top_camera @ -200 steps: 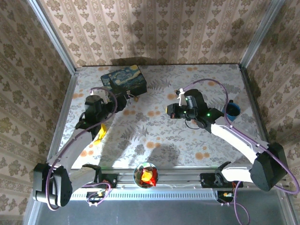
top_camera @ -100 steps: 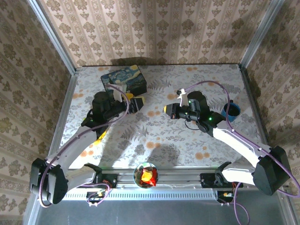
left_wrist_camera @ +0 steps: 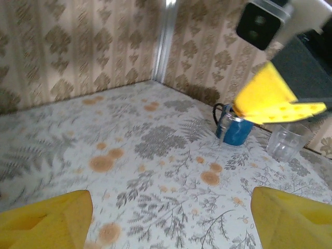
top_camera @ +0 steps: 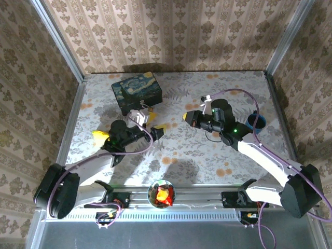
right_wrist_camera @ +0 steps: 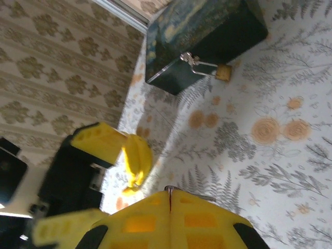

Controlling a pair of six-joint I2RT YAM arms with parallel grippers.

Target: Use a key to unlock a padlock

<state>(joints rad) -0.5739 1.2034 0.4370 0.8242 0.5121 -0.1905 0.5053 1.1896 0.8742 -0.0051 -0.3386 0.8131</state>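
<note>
Padlock point(right_wrist_camera: 224, 72) first: in the right wrist view we see its small brass body lying on the floral bench point(right_wrist_camera: 290, 155), just beside the dark front face of the blue painted box point(right_wrist_camera: 207, 26). Its thin pale shackle is hooked through the hasp point(right_wrist_camera: 190, 59) on that face.

The right gripper point(right_wrist_camera: 169, 199) hangs above the bench, apart from the box. Its yellow fingers are pressed together so that only a seam shows between them. A thin sliver juts out at the tips, and we cannot tell what it is. From above, this gripper sits near the middle of the bench and points left toward the box.

The left gripper point(left_wrist_camera: 171, 202) has its fingers spread wide with nothing between them. Its own camera looks across the bench toward a blue cup point(left_wrist_camera: 236, 132) and a clear glass point(left_wrist_camera: 285, 142) standing close together by the wall. From above, we see the left gripper just in front of the box, on the padlock's side, apart from the right gripper.
</note>
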